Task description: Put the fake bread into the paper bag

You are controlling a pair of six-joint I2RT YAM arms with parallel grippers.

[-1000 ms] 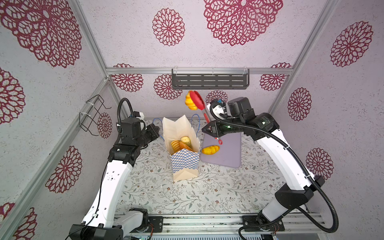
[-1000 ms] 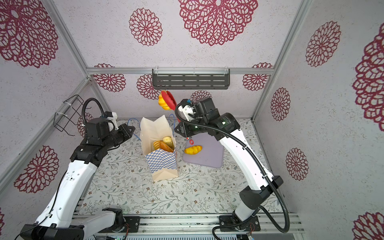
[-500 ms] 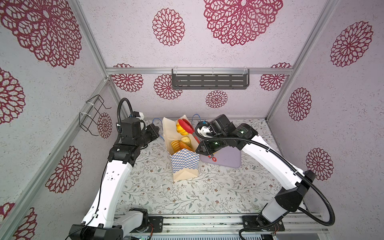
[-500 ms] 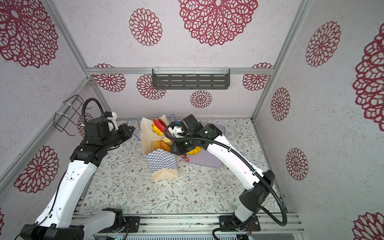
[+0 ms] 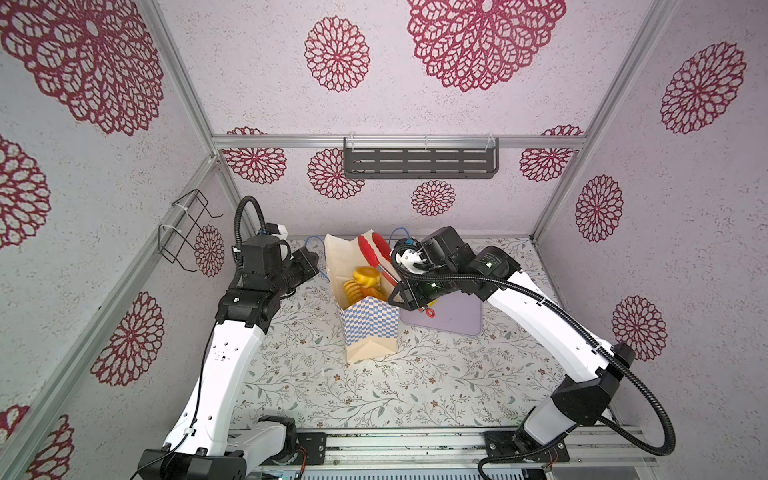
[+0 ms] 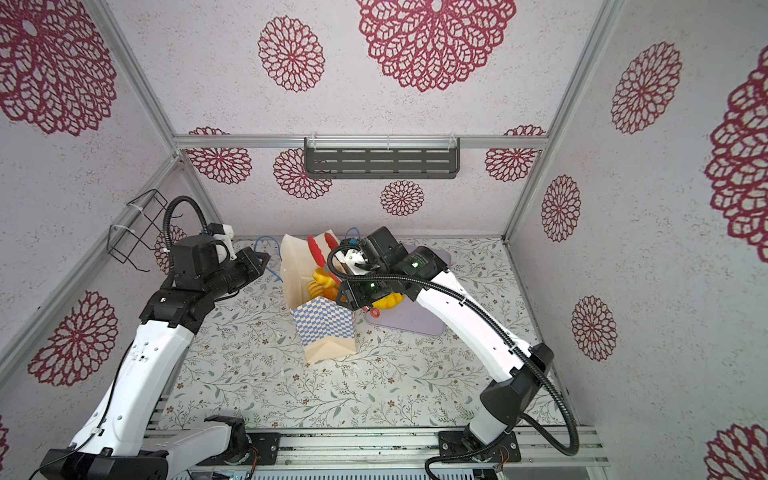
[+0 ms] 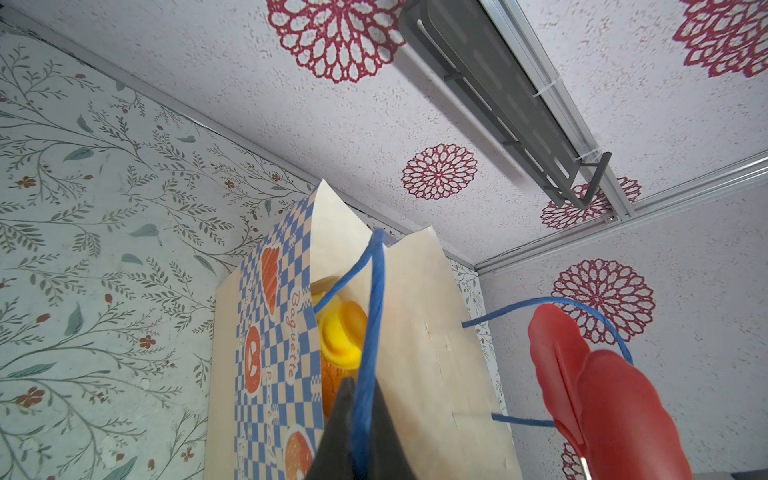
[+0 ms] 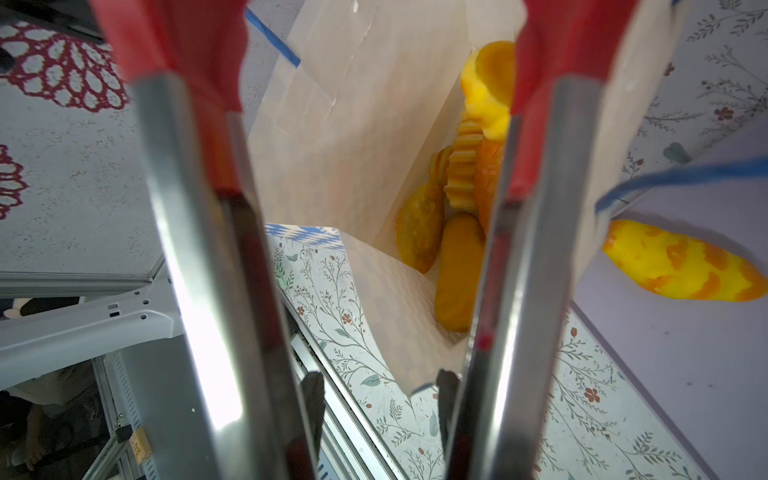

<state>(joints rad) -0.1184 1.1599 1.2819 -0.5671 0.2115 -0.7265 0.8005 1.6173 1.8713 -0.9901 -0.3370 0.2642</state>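
Tongs (image 5: pixel 376 249) spread wide above paper bag (image 5: pixel 370 328), centre frame.
My right gripper (image 8: pixel 378 390) holds them, jaws partly apart; left gripper (image 7: pixel 361 432) pinches the blue cord handle (image 7: pixel 374 316). Fake bread (image 5: pixel 363 276) fills the bag; one loaf (image 8: pixel 681 266) lies on the lilac tray (image 5: pixel 453 320).

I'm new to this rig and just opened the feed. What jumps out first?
The chequered paper bag stands mid-table, golden fake bread piled inside, with red-tipped tongs in the right gripper spread over its mouth. The left gripper pinches a blue cord handle, and one yellow loaf lies on the lilac tray.
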